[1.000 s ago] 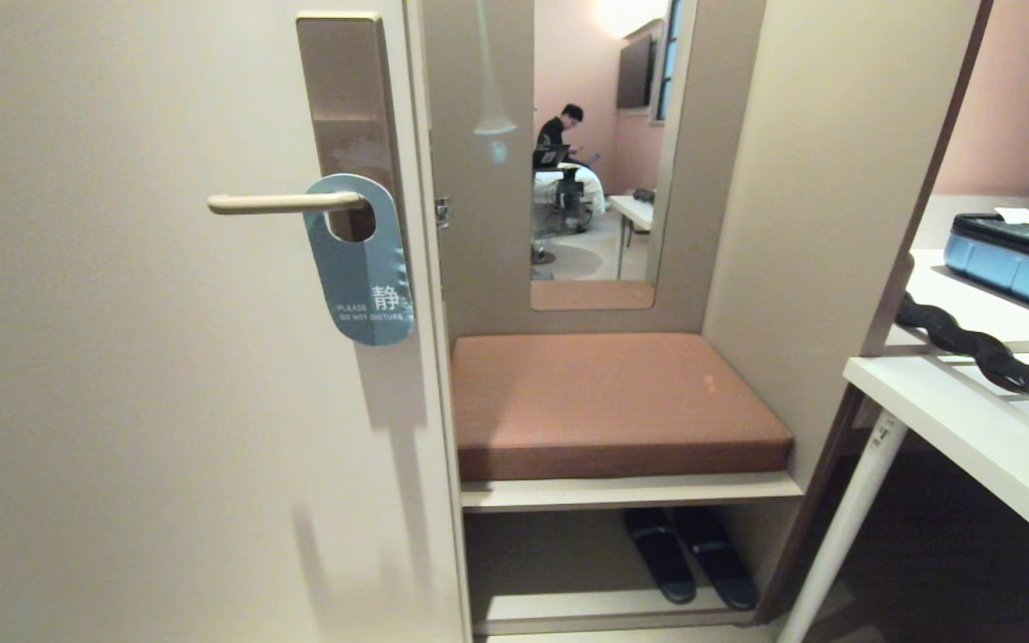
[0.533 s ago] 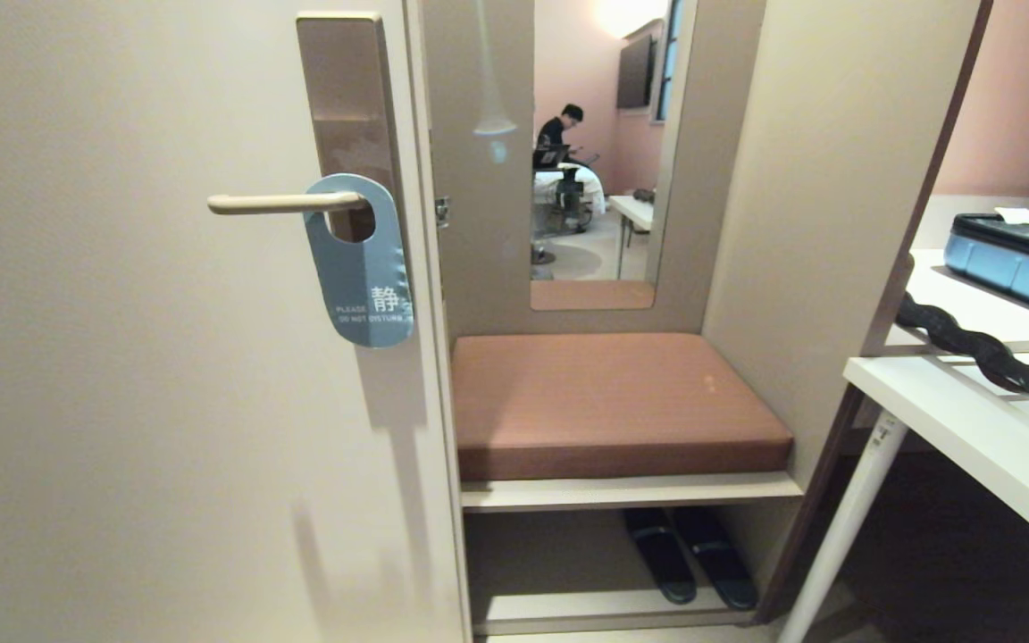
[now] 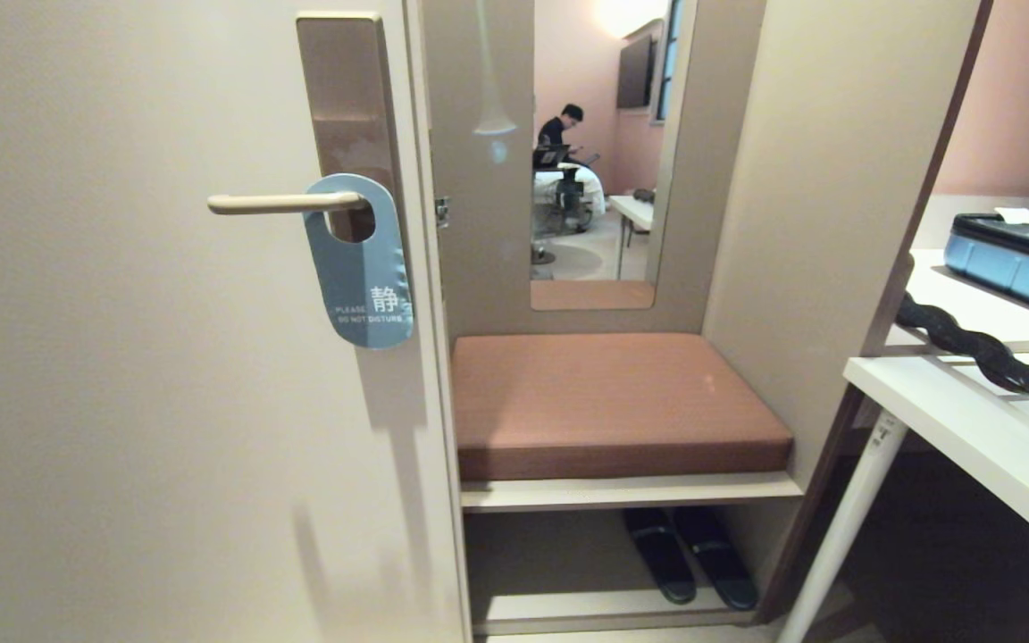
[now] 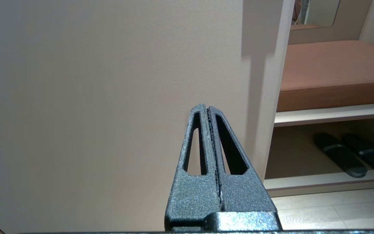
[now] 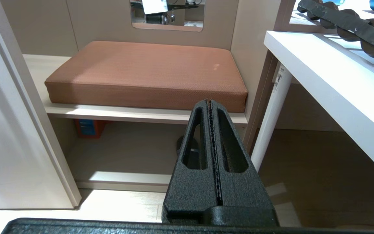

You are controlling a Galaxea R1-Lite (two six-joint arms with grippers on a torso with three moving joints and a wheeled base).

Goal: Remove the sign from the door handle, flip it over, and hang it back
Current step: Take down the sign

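Blue-grey rounded sign point(image 3: 360, 268) hangs on slim beige door handle point(image 3: 285, 204), upper left; wrist views alone show my textured left gripper point(image 4: 207, 109) and right gripper point(image 5: 209, 102), both clenched, empty.

Sign point(image 3: 361, 268), blue-grey face outward, hung on door handle point(image 3: 282, 203): white Chinese character "静" beside small capitals "PLEASE DO NOT DISTURB"; no other legible text

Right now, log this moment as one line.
sign: on door handle, blue side out | left gripper: shut, empty | right gripper: shut, empty
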